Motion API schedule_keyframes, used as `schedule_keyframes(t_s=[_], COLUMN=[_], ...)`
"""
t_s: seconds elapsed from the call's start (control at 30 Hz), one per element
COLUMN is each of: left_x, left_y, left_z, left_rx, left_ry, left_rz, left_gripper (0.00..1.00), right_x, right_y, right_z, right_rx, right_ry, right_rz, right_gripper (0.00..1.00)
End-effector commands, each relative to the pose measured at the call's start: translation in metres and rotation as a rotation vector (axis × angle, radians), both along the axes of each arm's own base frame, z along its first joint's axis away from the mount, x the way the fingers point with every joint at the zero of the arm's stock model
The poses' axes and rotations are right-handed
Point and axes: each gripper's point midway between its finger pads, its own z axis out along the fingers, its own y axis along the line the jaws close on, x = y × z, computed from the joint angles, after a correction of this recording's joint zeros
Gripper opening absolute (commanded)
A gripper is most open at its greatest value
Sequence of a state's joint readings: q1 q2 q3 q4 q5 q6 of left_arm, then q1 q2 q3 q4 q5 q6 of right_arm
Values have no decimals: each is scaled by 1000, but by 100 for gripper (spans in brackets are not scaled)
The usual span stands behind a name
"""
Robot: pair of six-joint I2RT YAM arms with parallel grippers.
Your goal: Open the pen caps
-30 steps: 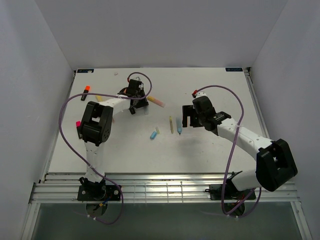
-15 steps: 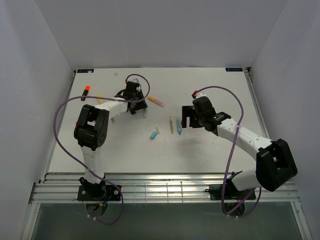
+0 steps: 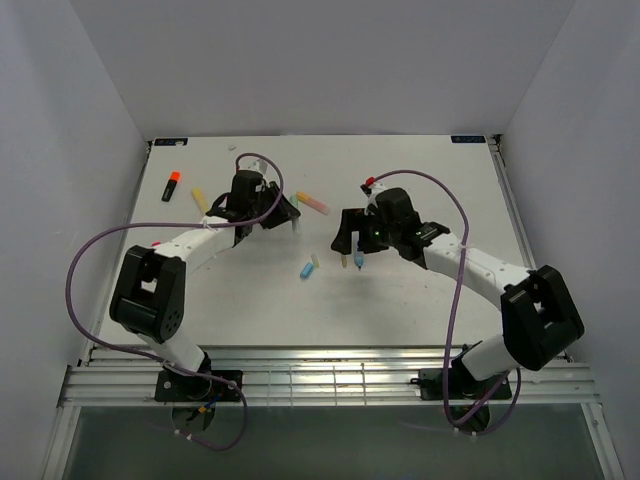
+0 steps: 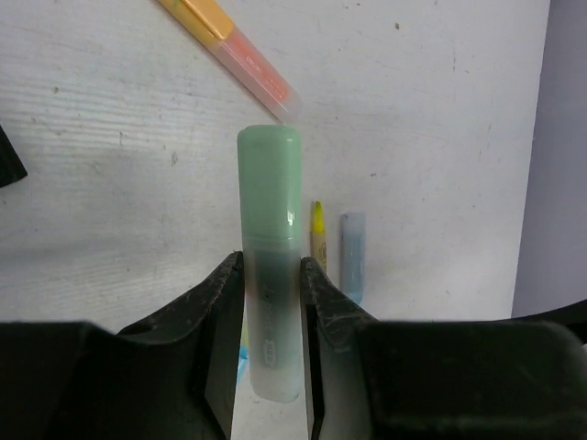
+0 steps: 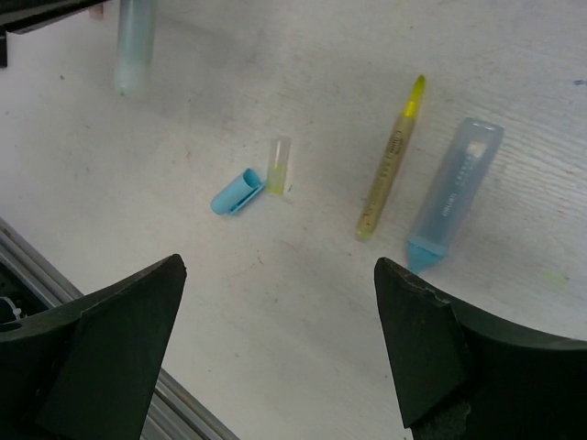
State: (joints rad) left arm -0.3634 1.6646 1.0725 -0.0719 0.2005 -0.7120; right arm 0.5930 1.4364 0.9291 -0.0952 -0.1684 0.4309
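Observation:
My left gripper [image 4: 271,302] is shut on the body of a pale green highlighter [image 4: 269,275], its green cap [image 4: 269,174] on and pointing away from me. In the top view this gripper [image 3: 288,212] is at mid table. My right gripper [image 5: 280,312] is wide open and empty, hovering over the table. Ahead of it lie a loose blue cap [image 5: 236,193], a small yellow cap [image 5: 278,166], a thin yellow pen [image 5: 390,160] and an uncapped blue highlighter [image 5: 454,192]. In the top view the right gripper [image 3: 350,235] is just right of the left one.
An orange and pink pen [image 3: 313,202] lies behind the left gripper. A black marker with an orange cap [image 3: 171,184] and a yellow pen [image 3: 200,198] lie at the far left. White walls enclose the table, and a metal rail [image 3: 330,375] runs along the near edge.
The left arm has risen with the green highlighter in its jaws. The right gripper has moved left and turned toward it, over the blue highlighter.

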Motion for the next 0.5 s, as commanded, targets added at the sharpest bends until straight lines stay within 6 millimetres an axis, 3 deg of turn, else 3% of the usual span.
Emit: schedule_keyframes(t_s=[0.0,0.23,0.47], left_x=[-14,-33,-44], left_y=[-13,-19,-16], left_z=[27,33,39], left_rx=[-93,-83,-81], left_ry=[-25,-6,-1], left_rz=[4,14,33], left_gripper=[0,0,0], right_x=[8,13,10], right_y=[46,88,98], right_z=[37,40,29], right_rx=[102,71,58], right_ry=[-71,-97,-86], right_rz=[71,70,51], right_gripper=[89,82,79])
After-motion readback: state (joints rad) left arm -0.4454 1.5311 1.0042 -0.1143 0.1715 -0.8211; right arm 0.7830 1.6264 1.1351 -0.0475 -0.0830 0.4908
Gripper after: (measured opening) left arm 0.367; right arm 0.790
